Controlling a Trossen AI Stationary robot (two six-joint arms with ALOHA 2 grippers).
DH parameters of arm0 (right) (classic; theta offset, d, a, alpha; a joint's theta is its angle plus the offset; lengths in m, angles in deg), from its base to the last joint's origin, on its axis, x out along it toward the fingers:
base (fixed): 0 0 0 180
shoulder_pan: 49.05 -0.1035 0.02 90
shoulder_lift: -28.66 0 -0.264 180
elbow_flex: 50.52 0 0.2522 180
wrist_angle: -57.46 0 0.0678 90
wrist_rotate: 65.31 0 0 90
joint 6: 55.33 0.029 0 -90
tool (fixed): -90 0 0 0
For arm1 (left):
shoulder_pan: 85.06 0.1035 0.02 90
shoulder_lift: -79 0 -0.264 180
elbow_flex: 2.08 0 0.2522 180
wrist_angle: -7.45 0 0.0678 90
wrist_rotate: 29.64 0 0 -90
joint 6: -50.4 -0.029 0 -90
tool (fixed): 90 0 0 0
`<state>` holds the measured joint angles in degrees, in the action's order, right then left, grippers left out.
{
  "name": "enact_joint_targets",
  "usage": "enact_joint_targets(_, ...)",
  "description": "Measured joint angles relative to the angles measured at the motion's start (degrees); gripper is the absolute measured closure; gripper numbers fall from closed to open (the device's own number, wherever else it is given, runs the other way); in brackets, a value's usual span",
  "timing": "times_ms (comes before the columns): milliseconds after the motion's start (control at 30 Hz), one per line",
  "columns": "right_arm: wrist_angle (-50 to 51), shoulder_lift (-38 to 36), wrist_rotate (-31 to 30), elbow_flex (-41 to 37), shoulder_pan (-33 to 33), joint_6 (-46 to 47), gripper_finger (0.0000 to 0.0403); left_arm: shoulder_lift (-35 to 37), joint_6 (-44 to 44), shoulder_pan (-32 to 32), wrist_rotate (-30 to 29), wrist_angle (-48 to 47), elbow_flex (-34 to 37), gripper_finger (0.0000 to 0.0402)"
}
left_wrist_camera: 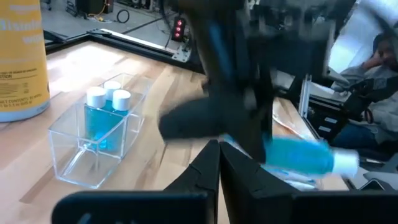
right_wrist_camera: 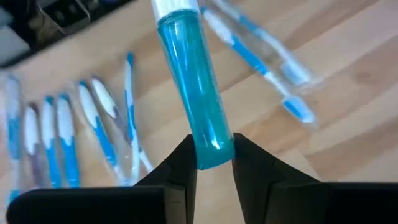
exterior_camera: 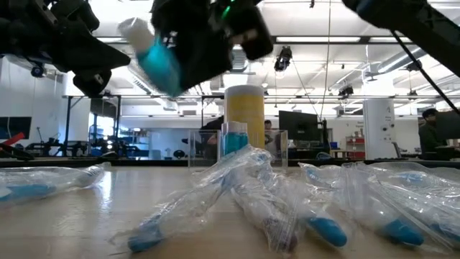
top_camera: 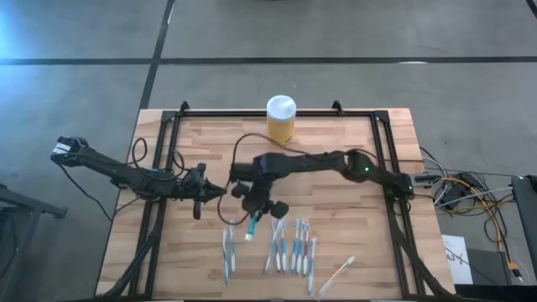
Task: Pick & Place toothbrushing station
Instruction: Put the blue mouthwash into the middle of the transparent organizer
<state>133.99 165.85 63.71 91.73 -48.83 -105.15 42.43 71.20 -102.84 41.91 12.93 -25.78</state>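
Note:
The clear plastic holder (left_wrist_camera: 99, 140) stands on the table near the yellow jar (top_camera: 281, 119) and holds three blue tubes with white caps (left_wrist_camera: 107, 99). It also shows in the low view (exterior_camera: 237, 147). My right gripper (top_camera: 253, 211) is over the table's middle, shut on a fourth blue tube (right_wrist_camera: 193, 74). My left gripper (top_camera: 216, 191) is just left of it, shut and empty. In the high view I cannot make out the holder. My right gripper pinches the blue tube's bottom end (right_wrist_camera: 210, 148), opposite the white cap (right_wrist_camera: 174, 6), between its two fingers. The tube sticks out past the fingertips toward the table's near edge. It is lifted clear of the table, above the wrapped toothbrushes.
Several wrapped toothbrushes (top_camera: 289, 247) lie in a row along the near part of the table, two more (top_camera: 228, 252) to their left and one (top_camera: 337, 273) to the right. A black frame (top_camera: 168, 126) borders the table. A person (left_wrist_camera: 373, 62) sits beyond the table.

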Motion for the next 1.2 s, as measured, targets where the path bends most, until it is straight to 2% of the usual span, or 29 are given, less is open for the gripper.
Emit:
enact_joint_targets(167,-4.99,-7.88,2.9,-7.87,1.97,3.95,0.0333,-0.02,-1.67,-0.02,0.76,-0.52,0.0,0.0388)
enact_joint_targets(333,-20.7,-18.54,3.89,-25.86,4.62,10.59,0.0333,-0.08,-1.79,-0.01,1.53,-1.3,0.0,0.0388)
enact_joint_targets(500,-47.89,-30.71,6.21,-49.56,7.54,21.37,0.0333,-0.24,-2.79,-0.02,2.55,-1.3,0.0,0.0388)
enact_joint_targets(633,-76.12,-37.84,5.35,-67.81,9.36,33.46,0.0333,-0.52,-2.52,-0.02,1.2,-1.3,-0.35,0.0388)
enact_joint_targets(700,-88.95,-40.35,1.83,-75.31,9.67,38.74,0.0333,-1.21,-2.47,0.03,-0.62,-0.81,-0.91,0.0388)
enact_joint_targets(800,-102.4,-42.17,-4.56,-84.49,9.57,44.62,0.0333,-3.79,-4.1,0.03,-3.1,-0.74,-2.72,0.0388)
enact_joint_targets(967,-117.67,-42.57,-9.99,-93.03,9.56,51.62,0.0331,-11.86,-9.04,0.09,-8.32,-0.6,-8.6,0.0387)
enact_joint_targets(1100,-121.75,-41.95,-11.18,-95.69,9.45,54.76,0.0331,-19.96,-14.56,0.25,-13.33,-0.3,-15.46,0.0376)
enact_joint_targets(1200,-123.92,-41.95,-12.06,-96.58,9.27,56.21,0.0331,-25.34,-22.59,0.45,-13.64,0.36,-21.02,0.0343)
